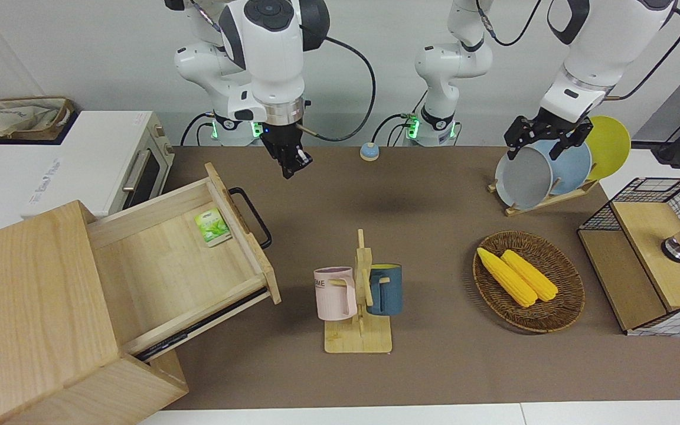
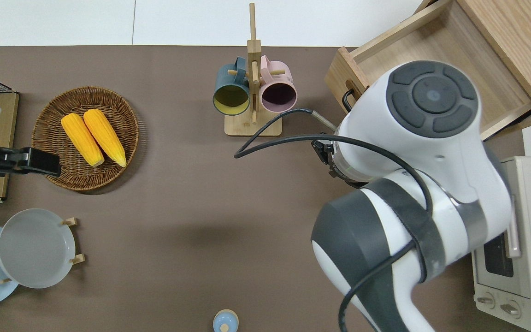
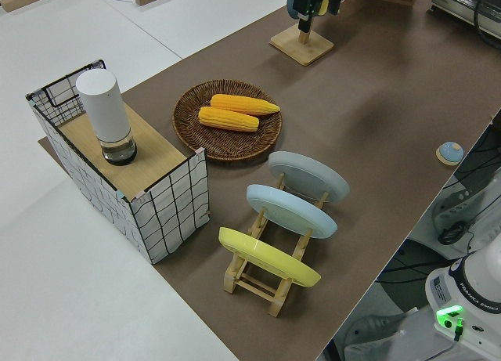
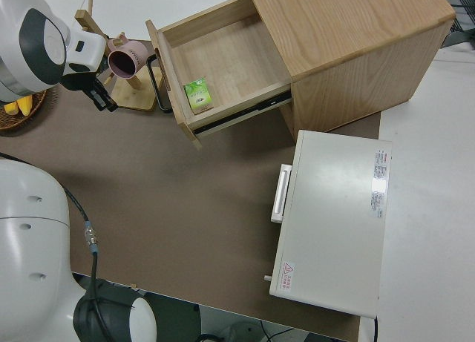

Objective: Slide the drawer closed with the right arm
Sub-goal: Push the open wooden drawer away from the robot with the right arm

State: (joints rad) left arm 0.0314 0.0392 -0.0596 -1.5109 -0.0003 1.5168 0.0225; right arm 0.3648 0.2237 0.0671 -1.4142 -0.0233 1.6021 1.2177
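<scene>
The drawer stands pulled far out of the light-wood cabinet. Its black bar handle faces the middle of the table. A green packet lies inside it near the front panel. My right gripper hangs in the air, pointing down. It is apart from the handle and off toward the left arm's end of it, touching nothing. The right side view shows the right gripper level with the handle. In the overhead view the arm hides it. The left arm is parked.
A white toaster oven stands beside the cabinet, nearer to the robots. A mug rack with two mugs stands mid-table. Toward the left arm's end are a basket of corn, a plate rack and a wire-mesh box.
</scene>
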